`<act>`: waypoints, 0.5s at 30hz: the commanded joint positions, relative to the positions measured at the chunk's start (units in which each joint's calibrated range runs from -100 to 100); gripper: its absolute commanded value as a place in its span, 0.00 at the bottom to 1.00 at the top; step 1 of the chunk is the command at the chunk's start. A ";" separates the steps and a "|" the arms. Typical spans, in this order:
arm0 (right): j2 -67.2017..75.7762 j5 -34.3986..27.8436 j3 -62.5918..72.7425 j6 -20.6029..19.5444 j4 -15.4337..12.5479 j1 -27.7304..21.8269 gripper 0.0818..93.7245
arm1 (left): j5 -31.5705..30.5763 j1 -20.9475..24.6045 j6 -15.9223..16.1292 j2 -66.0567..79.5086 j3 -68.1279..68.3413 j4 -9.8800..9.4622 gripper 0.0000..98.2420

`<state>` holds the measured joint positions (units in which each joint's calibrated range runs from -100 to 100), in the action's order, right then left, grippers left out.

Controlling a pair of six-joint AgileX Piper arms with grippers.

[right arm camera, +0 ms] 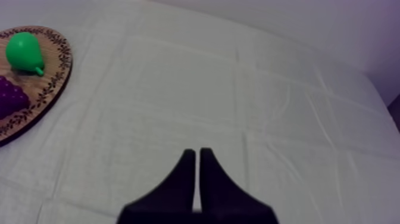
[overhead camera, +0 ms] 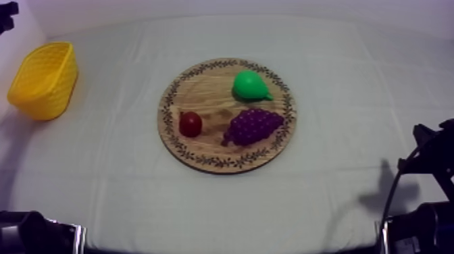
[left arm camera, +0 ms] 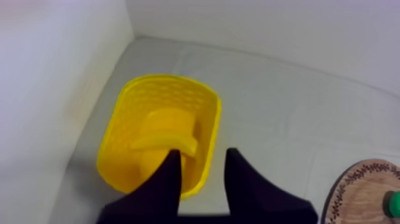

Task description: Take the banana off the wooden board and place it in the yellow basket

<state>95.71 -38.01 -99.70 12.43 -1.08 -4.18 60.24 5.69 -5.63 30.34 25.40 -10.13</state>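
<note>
already the banana (left arm camera: 163,140) lies inside the yellow basket (left arm camera: 169,78), curved across its floor, so the task looks done. it reads as a light, stiff, smooth plastic toy (probably slippery), best pinched across the middle of its curve. the basket is a lattice-walled tub with rounded corners. my left gripper (left arm camera: 202,152) hangs over its near rim, fingers apart and empty. my right gripper (right arm camera: 194,152) is clenched on nothing over the creased cloth (right arm camera: 238,89). on the wooden board (overhead camera: 203,88) sit a glossy pear (overhead camera: 250,86), knobbly grapes (overhead camera: 253,126) and a small red fruit (overhead camera: 190,123).

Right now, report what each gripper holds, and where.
Nothing is held. The left gripper is open near the yellow latticed basket, the yellow toy banana lying inside; the right gripper is shut on nothing.
</note>
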 commanded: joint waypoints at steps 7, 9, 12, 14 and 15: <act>0.04 0.02 0.03 0.00 -0.02 -0.03 0.01 | -6.96 -0.91 -0.58 14.96 14.34 0.47 0.04; 0.04 0.02 0.03 0.00 -0.02 -0.03 0.01 | -8.49 -1.06 -0.44 18.11 17.94 0.93 0.02; 0.04 0.02 0.03 0.00 -0.02 -0.03 0.01 | -10.80 -1.75 -0.13 22.66 22.76 1.49 0.01; 0.04 0.02 0.03 0.00 -0.02 -0.03 0.01 | -12.38 -2.46 -0.14 25.50 25.82 1.63 0.00; 0.04 0.02 0.03 0.00 -0.02 -0.03 0.01 | -13.13 -2.75 -0.20 26.86 27.40 1.67 0.00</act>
<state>95.71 -37.93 -99.70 12.43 -1.08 -4.18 48.01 3.19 -5.79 54.03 49.16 -8.52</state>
